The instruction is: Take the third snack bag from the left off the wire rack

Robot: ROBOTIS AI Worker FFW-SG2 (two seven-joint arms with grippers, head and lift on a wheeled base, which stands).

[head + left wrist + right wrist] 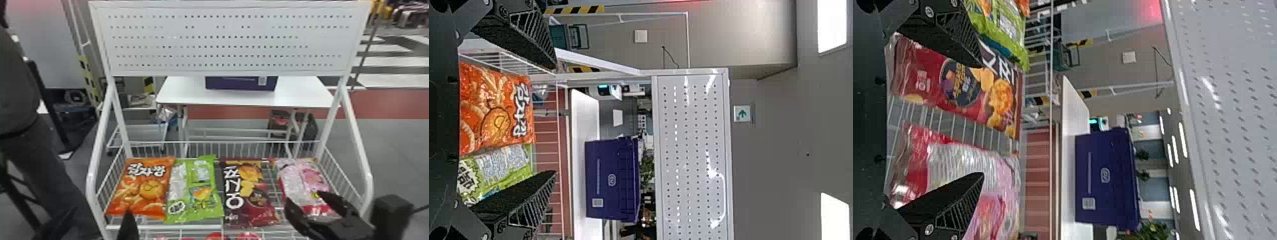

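Right tool [305,198] spread at the rack's right front; bag 3 not gripped.
Dark bag [245,191] lies flat on the wire rack [105,182] between green bag [193,188] and pink bag [300,182]. My tool sits over the pink one, so I risk pinching the wrong bag. It hides the pink bag's near edge. Left tool [553,117] spread, parked low.

Four bags lie side by side in the wire rack [223,142]. From the left they are the first bag [142,188], second bag [193,191], third snack bag [247,194] and fourth bag [301,185]. The right gripper [303,198] sits over the fourth bag's near end. Behind the rack, a worktop [297,95] carries a box [241,83].
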